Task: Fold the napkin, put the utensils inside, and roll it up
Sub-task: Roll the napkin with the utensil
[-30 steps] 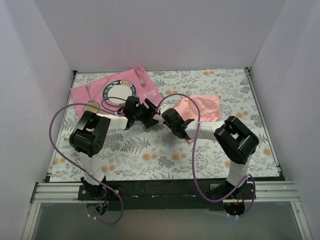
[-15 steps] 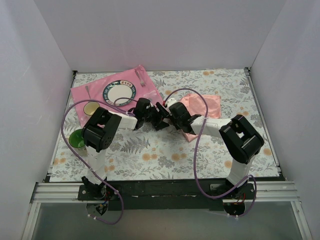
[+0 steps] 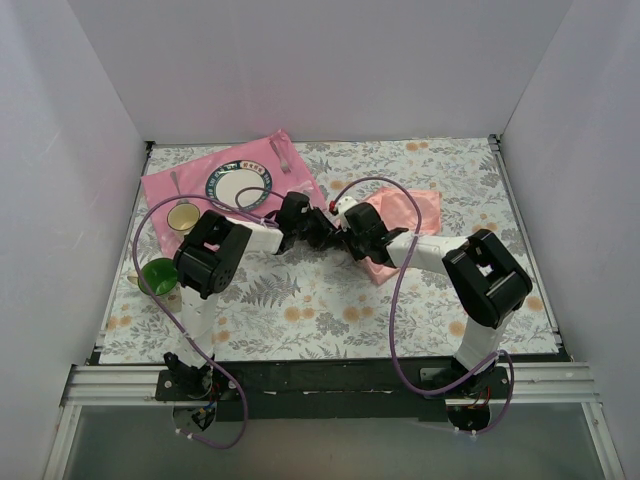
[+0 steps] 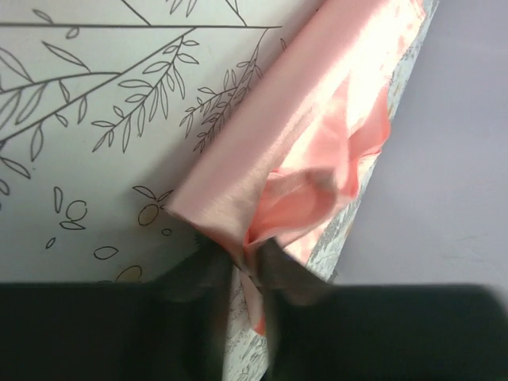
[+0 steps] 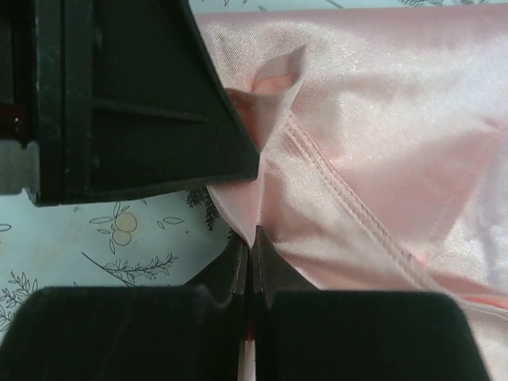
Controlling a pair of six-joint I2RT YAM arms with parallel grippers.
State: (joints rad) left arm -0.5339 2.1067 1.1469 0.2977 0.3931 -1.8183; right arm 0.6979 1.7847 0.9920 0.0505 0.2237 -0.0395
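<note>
**A:** so where's the napkin at?

**B:** on the floral table [image 3: 300,300], right of the hot-pink mat [image 3: 158,192]. The napkin [image 3: 410,215] is mostly flat. My left gripper [image 4: 246,266] is pinched tight on its left corner, and my right gripper [image 5: 250,254] is clamped on the edge right next to it
</note>
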